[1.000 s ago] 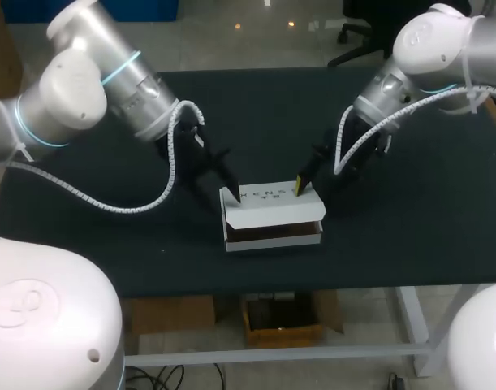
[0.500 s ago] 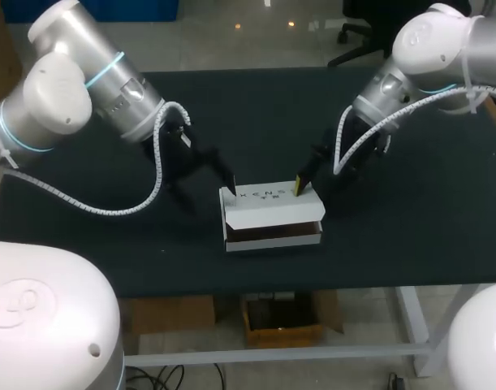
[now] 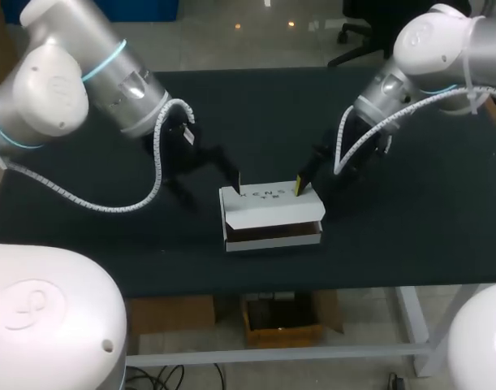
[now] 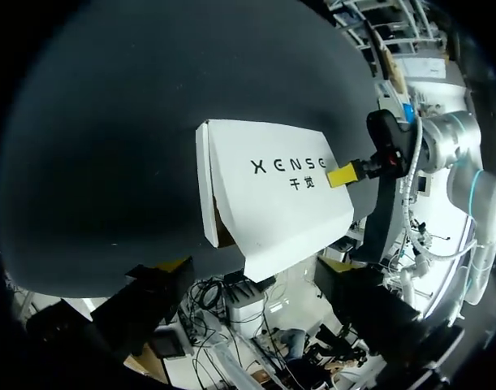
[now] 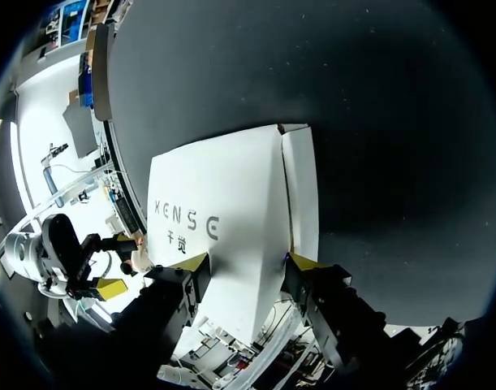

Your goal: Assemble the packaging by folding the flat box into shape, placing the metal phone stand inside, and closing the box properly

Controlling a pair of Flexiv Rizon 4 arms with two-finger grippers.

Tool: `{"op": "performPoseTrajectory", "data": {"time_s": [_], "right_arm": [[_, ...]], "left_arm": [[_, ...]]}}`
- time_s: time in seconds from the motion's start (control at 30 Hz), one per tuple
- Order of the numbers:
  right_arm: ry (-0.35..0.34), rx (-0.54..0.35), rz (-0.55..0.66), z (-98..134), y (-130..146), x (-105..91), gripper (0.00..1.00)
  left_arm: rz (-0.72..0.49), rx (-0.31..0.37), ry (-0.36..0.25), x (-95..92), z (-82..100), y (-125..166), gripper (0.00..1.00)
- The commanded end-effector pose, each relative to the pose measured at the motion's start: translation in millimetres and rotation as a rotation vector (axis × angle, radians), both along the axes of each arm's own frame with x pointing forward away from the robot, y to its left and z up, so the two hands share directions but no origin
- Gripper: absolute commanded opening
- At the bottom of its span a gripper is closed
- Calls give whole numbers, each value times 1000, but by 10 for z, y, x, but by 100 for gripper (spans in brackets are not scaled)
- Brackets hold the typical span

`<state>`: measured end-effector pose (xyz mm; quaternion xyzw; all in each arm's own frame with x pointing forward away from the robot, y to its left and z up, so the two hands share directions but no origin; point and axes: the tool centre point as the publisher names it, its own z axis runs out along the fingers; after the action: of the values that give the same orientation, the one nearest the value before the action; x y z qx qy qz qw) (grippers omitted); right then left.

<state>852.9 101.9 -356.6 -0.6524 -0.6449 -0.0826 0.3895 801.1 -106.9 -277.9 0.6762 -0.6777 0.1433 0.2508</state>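
Left gripper [image 4: 256,265]: fingers spread wide, holding nothing; the box's left end lies just ahead of and between them, untouched so far as its wrist view shows.
Change: over the last second the left arm [image 3: 109,81] has swung up and back toward the far left. Its gripper has tilted, so one dark finger now hangs by the box's far left corner and no longer leans in on that end.
Right gripper [image 5: 248,262]: unmoved over the same second; its yellow tips stand either side of the lid's right end and appear to pinch it, though the contact is hard to confirm.
Box [image 3: 272,213]: white, folded into shape, resting on the black table [image 3: 410,236] near the middle, toward the near edge. It has not shifted.
Lid [image 4: 288,195]: laid over the top but not tucked; a gap [image 3: 272,234] along the near side shows brown interior.
Contents: only dark brown card shows through that gap and at the left end; no metal phone stand can be made out.
Reading: the left arm appears to be freeing itself from the left end, with the right steadying the lid. Closing is judged unfinished, the lid's near edge left to be seated.
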Motion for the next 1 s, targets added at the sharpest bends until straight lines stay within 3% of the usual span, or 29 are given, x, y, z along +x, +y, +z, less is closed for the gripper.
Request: {"op": "performPoseTrajectory", "data": {"time_s": [0.03,0.67,1.0], "right_arm": [[0,0,-2,4,-6,-3,58],[1,1,-3,11,-6,3,63],[0,0,-2,13,12,22,65]], "left_arm": [[-3,27,-21,-45,80,-57,100],[-76,59,-106,-95,156,-128,100],[-90,61,-114,-96,160,-130,100]]}}
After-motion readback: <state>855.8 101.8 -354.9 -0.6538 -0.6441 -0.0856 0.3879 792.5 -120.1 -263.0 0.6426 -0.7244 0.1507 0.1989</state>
